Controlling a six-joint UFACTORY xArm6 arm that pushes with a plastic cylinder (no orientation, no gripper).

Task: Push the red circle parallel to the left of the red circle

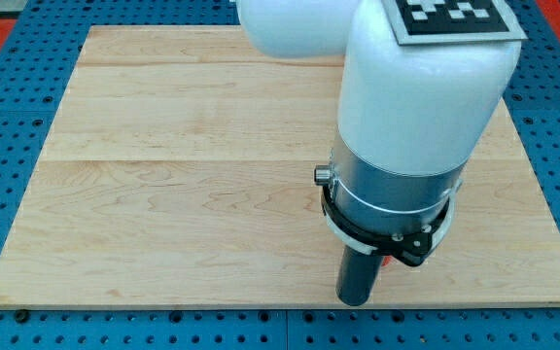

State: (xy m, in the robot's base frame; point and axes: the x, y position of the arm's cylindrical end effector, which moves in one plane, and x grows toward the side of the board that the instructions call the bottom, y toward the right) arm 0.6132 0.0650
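Observation:
My arm (416,107) fills the view's upper right, white above and grey below. The dark rod hangs from it, and my tip (355,300) rests on the wooden board (183,175) near its bottom edge, right of centre. A small sliver of red (388,260) shows just right of the rod, under the arm's black collar. Its shape cannot be made out, so I cannot tell whether it is a red circle. No other block shows; the arm hides much of the board's right part.
The board lies on a blue pegboard table (8,117) that surrounds it on all sides. A black-and-white marker tag (452,15) sits on top of the arm.

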